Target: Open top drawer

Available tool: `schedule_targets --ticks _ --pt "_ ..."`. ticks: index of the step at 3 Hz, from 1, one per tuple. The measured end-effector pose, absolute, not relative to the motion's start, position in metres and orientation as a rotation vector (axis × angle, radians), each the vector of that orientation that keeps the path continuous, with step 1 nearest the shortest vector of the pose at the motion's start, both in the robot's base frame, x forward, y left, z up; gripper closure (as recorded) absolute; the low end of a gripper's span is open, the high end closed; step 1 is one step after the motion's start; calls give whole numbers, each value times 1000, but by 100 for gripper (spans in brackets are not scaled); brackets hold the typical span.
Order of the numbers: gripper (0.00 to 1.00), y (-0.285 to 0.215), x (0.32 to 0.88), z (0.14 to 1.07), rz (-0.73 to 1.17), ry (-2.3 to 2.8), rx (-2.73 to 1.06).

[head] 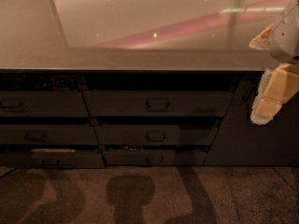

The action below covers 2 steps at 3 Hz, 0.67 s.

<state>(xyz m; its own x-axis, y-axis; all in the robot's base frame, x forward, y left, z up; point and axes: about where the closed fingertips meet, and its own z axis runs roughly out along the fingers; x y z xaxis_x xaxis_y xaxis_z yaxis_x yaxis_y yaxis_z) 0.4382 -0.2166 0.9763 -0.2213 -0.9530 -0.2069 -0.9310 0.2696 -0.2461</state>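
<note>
- We see a long dark cabinet from above and in front, in dim reddish light, with a glossy tabletop point(140, 59) across its upper side.
- The top drawer point(196, 104) is the widest dark front, directly under the tabletop edge near the middle of the view. A dark gap runs above it.
- A small rounded handle point(158, 104) sits at the centre of the top drawer.
- Below the top drawer are two narrower fronts with the same handle, a middle drawer point(140, 135) and then a bottom drawer point(135, 157).
- Left of the top drawer is a second column of drawers point(42, 104), cut off by the picture's edge.
- Right of the top drawer is a plain dark panel point(238, 143).
- The robot's pale cream claw point(265, 101) hangs just right of the top drawer, at its height and well apart from the handle.
- The claw is wide open and grips nothing.
- Below the drawers, the speckled floor point(70, 204) carries soft rounded shadows.
</note>
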Motion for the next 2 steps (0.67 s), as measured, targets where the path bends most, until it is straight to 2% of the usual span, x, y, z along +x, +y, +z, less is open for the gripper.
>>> schedule_targets --ticks 2 --pt "0 -220 440 965 -171 2215 -1700"
